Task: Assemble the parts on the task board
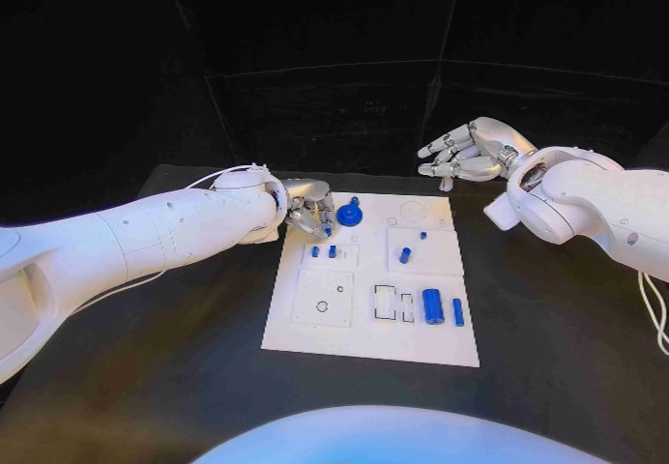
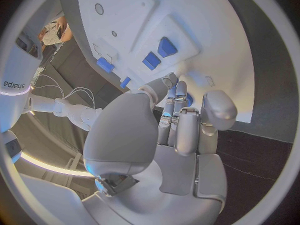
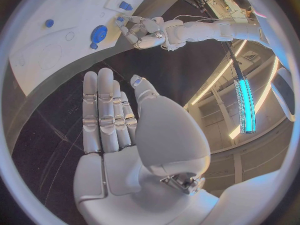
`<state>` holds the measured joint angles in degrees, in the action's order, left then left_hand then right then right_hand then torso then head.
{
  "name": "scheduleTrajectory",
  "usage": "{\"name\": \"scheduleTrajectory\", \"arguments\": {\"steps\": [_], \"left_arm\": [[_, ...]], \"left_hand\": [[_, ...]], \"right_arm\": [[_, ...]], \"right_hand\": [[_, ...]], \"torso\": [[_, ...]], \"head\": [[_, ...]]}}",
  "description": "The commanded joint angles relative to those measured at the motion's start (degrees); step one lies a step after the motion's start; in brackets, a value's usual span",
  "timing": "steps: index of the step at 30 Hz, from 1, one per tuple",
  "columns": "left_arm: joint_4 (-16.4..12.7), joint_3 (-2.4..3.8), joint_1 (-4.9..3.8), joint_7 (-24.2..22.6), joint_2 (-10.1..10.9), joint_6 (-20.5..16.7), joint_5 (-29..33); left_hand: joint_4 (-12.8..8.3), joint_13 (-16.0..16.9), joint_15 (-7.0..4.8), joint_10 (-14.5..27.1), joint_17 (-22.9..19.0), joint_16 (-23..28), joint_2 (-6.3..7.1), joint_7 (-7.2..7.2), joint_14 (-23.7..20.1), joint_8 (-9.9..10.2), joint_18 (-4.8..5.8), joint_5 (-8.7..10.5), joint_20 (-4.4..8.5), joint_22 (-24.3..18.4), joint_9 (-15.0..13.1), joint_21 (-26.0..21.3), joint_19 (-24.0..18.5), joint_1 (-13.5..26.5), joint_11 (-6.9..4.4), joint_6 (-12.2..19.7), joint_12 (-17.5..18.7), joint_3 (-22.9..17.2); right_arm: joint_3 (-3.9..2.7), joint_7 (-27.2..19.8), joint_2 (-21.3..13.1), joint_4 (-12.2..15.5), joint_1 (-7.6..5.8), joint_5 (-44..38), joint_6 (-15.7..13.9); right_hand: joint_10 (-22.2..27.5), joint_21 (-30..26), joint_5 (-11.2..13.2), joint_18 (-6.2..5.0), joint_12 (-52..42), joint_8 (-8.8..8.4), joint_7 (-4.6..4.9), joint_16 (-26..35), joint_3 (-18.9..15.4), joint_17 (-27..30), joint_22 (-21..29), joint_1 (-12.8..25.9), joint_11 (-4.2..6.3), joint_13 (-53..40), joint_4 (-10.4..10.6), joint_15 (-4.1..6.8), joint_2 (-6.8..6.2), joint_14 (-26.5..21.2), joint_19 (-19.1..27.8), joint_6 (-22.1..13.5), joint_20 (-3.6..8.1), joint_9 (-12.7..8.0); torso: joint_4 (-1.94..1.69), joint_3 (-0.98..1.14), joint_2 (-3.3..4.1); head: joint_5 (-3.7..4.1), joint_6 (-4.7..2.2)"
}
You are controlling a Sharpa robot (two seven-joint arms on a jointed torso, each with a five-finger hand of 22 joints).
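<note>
White plate on black cloth: we are looking down at the task board (image 1: pixel 324 333), lying in the middle of the black table (image 1: pixel 558 329) with bare dark surface showing along its near, left and right edges. Our left hand (image 1: pixel 306 215) is hovering at the board's far left corner, fingers curled downward just beside a round blue part with a knob (image 1: pixel 350 214); we cannot tell whether the fingertips are touching the board, but a small blue part is showing between thumb and fingers, and the left wrist view is showing fingers (image 2: pixel 181 120) held close together over the white surface. Our right hand (image 1: pixel 467 155) is hanging in the air beyond the board's far right corner, well apart from it, fingers loosely spread and holding nothing; the right wrist view is showing the fingers (image 3: pixel 103 110) straight and side by side over the dark table.

On the board, two small blue pegs (image 1: pixel 322 251) are standing in the upper left block, a short blue peg (image 1: pixel 406 255) is sitting on the upper right block, and a blue cylinder (image 1: pixel 434 306) is lying beside a thin blue bar (image 1: pixel 457 311) near the right edge. Rectangular slots (image 1: pixel 385 301) are lying open just left of the cylinder. Behind the table, black curtain is hanging.
</note>
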<state>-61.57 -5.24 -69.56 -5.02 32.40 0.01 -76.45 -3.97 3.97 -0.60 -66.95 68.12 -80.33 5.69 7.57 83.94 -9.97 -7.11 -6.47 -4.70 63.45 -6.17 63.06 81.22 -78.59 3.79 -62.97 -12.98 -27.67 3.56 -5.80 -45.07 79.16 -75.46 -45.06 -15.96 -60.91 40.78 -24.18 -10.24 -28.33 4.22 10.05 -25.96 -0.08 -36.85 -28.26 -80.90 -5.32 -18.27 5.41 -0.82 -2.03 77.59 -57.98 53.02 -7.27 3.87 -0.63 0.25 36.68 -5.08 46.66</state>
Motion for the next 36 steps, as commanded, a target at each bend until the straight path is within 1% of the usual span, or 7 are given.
{"name": "scheduleTrajectory", "arguments": {"steps": [1,16,19,22,25,29,36], "left_arm": [[0.13,0.05,0.13,-0.11,-0.18,0.99,-0.04],[0.76,0.04,0.23,0.68,-0.53,1.75,-0.05],[0.81,0.04,0.23,0.97,-0.58,1.89,-0.05],[0.83,0.04,0.23,1.22,-0.59,1.82,-0.05],[0.86,0.03,0.23,1.29,-0.58,1.63,-0.04],[0.86,0.03,0.23,1.24,-0.55,1.49,-0.04],[0.78,0.03,0.23,1.05,-0.34,1.04,-0.04]], "left_hand": [[-0.30,0.09,-0.40,-0.37,-0.11,-0.16,0.00,0.02,1.93,0.36,0.78,0.38,-0.02,-0.13,0.01,-0.07,0.27,0.71,-0.05,-0.49,0.37,-0.10],[-0.37,0.08,-0.36,-0.31,-0.33,-0.08,0.13,0.12,1.86,0.62,0.77,0.45,-0.03,-0.18,0.08,-0.18,0.19,0.97,0.03,-0.33,0.73,0.07],[-0.51,0.00,-0.17,0.16,-0.43,-0.06,0.27,0.44,1.81,1.29,0.78,0.43,-0.12,-0.19,0.33,-0.28,0.09,1.22,0.30,0.41,1.44,0.17],[-0.71,-0.04,0.17,0.50,-0.52,-0.08,0.63,0.97,1.79,2.80,0.84,0.42,-0.36,-0.04,0.97,-0.23,0.06,1.54,0.71,2.50,2.19,0.24],[-0.84,-0.07,0.31,0.72,-0.71,-0.06,0.85,1.02,1.74,4.09,0.83,0.41,-0.54,0.08,1.58,-0.19,0.04,1.79,0.86,4.23,2.87,0.20],[-0.95,-0.06,0.35,0.75,-0.83,-0.05,0.97,1.06,1.71,4.79,0.80,0.41,-0.63,0.11,1.94,-0.24,0.00,1.93,0.89,5.11,3.28,0.13],[-1.00,-0.05,0.37,0.75,-1.01,0.01,1.10,1.08,1.67,5.05,0.77,0.43,-0.67,0.04,2.08,-0.35,-0.05,2.05,0.91,5.40,3.48,0.16]], "right_arm": [[-0.04,-0.44,0.01,0.13,-0.10,0.16,-0.02],[-0.04,-0.43,-0.01,0.17,-0.10,0.16,-0.06],[-0.04,-0.44,-0.02,0.17,-0.10,0.16,-0.05],[-0.04,-0.44,-0.06,0.19,-0.10,0.16,-0.07],[-0.04,-0.44,-0.10,0.21,-0.10,0.16,-0.10],[-0.04,-0.45,-0.14,0.22,-0.10,0.16,-0.11],[-0.04,-0.38,-0.27,0.24,-0.10,0.14,-0.13]], "right_hand": [[0.11,-0.34,-0.30,-0.22,0.16,-0.14,0.23,0.24,0.35,-0.06,0.08,-0.08,0.00,0.06,-0.01,-0.14,0.11,0.22,-0.26,0.01,0.06,0.00],[0.11,-0.34,-0.30,-0.22,0.16,-0.14,0.23,0.24,0.35,-0.06,0.08,-0.08,0.00,0.06,-0.01,-0.14,0.11,0.22,-0.26,0.01,0.06,0.00],[0.11,-0.34,-0.30,-0.22,0.16,-0.14,0.23,0.24,0.35,-0.06,0.08,-0.08,0.00,0.06,-0.01,-0.14,0.11,0.22,-0.26,0.01,0.06,0.00],[0.11,-0.34,-0.30,-0.22,0.16,-0.14,0.23,0.24,0.35,-0.06,0.08,-0.08,0.00,0.06,-0.01,-0.14,0.11,0.22,-0.26,0.01,0.06,0.00],[0.11,-0.34,-0.30,-0.22,0.16,-0.14,0.23,0.24,0.35,-0.06,0.08,-0.08,0.00,0.06,-0.01,-0.14,0.11,0.22,-0.26,0.01,0.06,0.00],[0.11,-0.34,-0.30,-0.22,0.16,-0.14,0.23,0.24,0.35,-0.06,0.08,-0.08,0.00,0.06,-0.01,-0.14,0.11,0.22,-0.26,0.01,0.06,0.00],[0.15,-0.39,-0.27,-0.22,0.14,-0.12,0.24,0.33,0.53,-0.13,0.09,-0.11,-0.01,0.18,0.01,-0.14,0.04,0.23,-0.26,0.01,0.06,0.00]], "torso": [[-0.06,0.02,0.00],[-0.03,-0.04,0.00],[-0.03,-0.03,-0.03],[-0.04,0.01,-0.03],[-0.05,-0.02,-0.02],[-0.02,-0.01,-0.01],[-0.05,-0.01,-0.01]], "head": [[0.03,0.07],[0.06,0.16],[0.00,0.17],[0.05,0.14],[0.07,0.18],[0.06,0.16],[0.16,0.21]]}}
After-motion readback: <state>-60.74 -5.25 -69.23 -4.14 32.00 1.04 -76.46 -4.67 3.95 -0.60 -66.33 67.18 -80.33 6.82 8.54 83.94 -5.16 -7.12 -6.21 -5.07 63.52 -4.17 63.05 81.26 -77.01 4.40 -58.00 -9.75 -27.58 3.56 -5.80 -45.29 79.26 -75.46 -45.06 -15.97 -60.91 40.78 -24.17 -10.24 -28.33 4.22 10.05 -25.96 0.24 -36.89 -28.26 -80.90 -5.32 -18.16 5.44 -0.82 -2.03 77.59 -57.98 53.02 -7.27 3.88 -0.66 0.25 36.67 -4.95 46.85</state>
